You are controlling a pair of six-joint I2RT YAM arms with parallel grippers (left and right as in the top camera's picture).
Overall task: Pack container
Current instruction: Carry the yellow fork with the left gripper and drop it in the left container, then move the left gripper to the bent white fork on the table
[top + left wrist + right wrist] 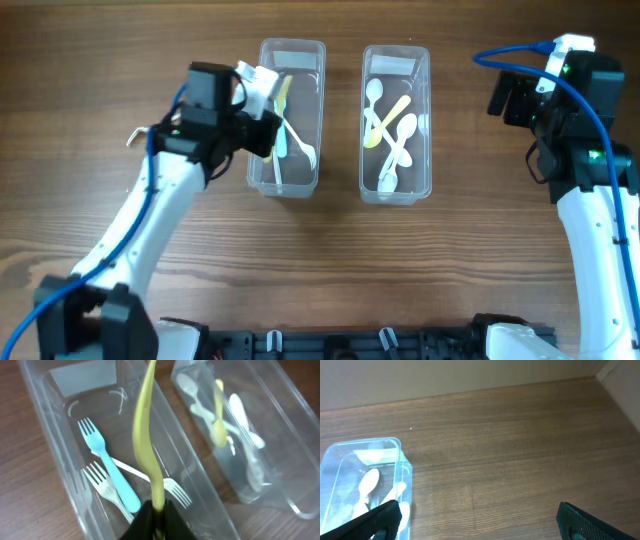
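Two clear plastic containers stand side by side. Above the left container (292, 44) (47, 455) my left gripper (271, 129) (157, 511) is shut on the thin end of a yellow utensil (145, 435) (283, 93), which points along the box. In that box lie a blue fork (114, 475) and two white forks (104, 487). The right container (396, 49) (395, 442) holds white spoons (403, 140) and a yellow spoon (388, 122) (218, 430). My right gripper (518, 98) (477, 521) stands open over bare table, right of that container, with nothing between its fingers.
The brown wooden table (330, 270) runs wide in front of both containers and to the right (520, 460). A wall edge rises beyond the table in the right wrist view. Blue cables run along both arms.
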